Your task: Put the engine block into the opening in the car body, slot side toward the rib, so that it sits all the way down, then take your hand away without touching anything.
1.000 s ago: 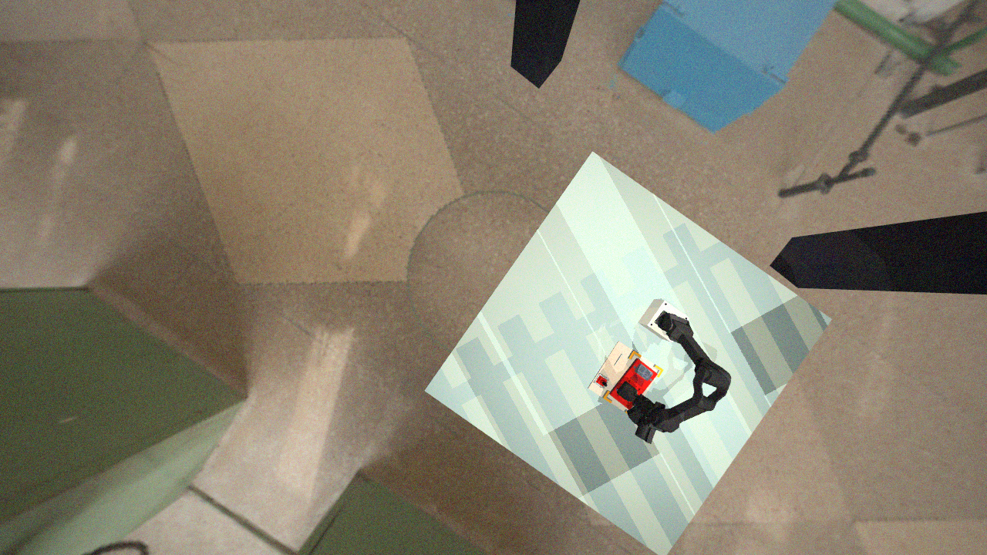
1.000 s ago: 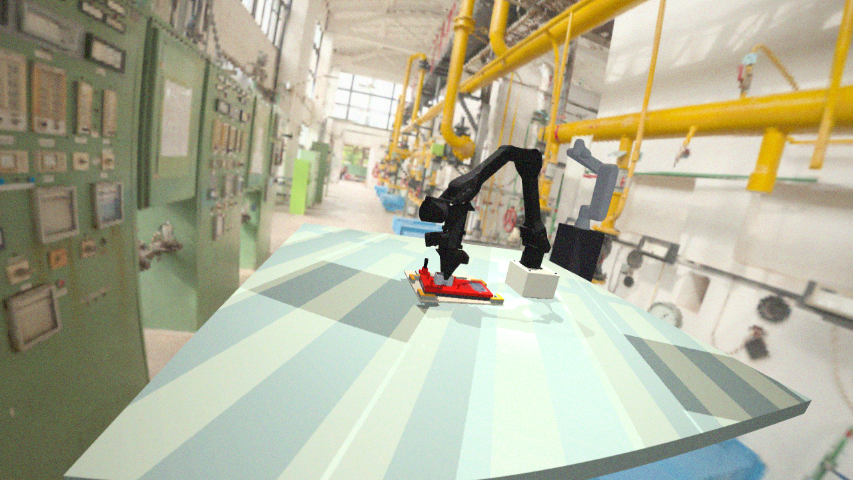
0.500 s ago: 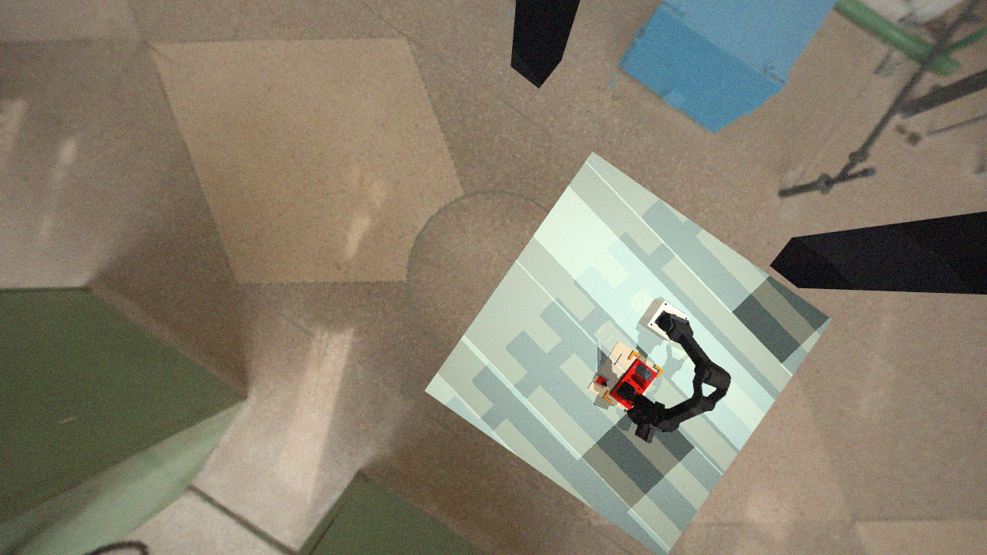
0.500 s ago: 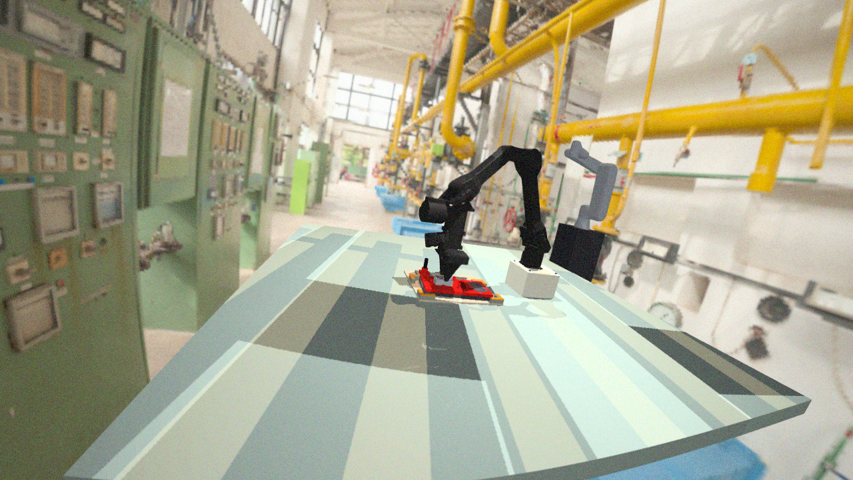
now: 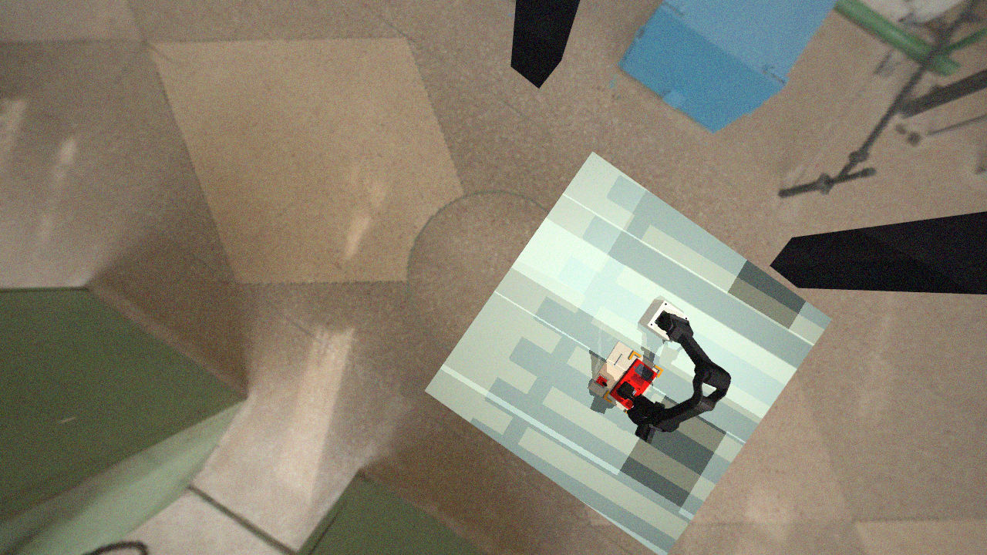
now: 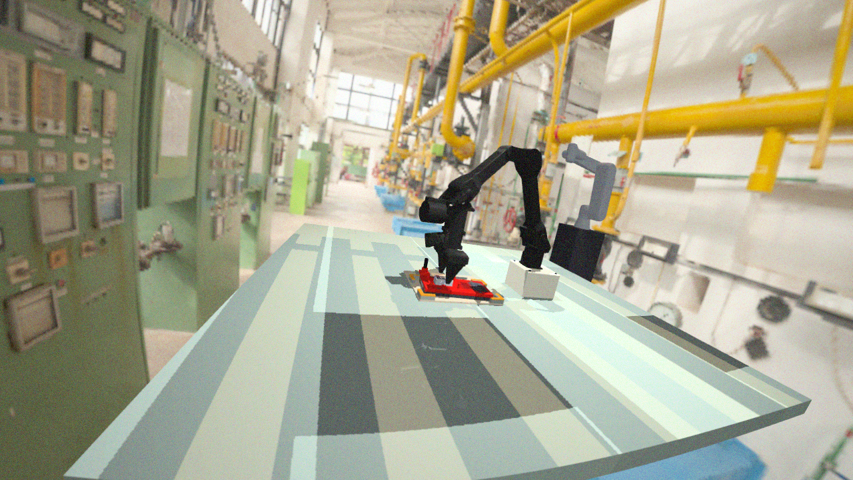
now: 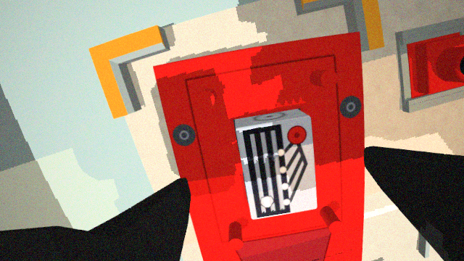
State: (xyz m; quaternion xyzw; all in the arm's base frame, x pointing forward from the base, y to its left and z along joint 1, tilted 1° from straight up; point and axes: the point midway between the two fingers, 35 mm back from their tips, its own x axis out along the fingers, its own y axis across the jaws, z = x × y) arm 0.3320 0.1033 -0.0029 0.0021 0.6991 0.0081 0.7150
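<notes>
The red car body [image 5: 638,376] [image 6: 474,289] [image 7: 235,87] lies flat on the beige board. The engine block [image 6: 439,279] [image 7: 280,170], grey-white with dark bars and a red round detail on top, stands upright in the middle of the body. Its top and a thin strip of one side show above the red surface. The opening around its foot, the slot and the rib are hidden, so I cannot tell its exact depth. My gripper [image 7: 277,172] is open, with one black finger on each side of the block and a clear gap to both sides. In the exterior view it is low over the body.
The beige board [image 5: 611,365] [image 7: 384,80] has orange corner brackets [image 7: 127,41] [image 7: 373,29] close to the body. A grey-walled holder with a red part [image 7: 449,69] [image 5: 602,381] is beside the body. The arm's white base [image 6: 532,281] stands beyond the board.
</notes>
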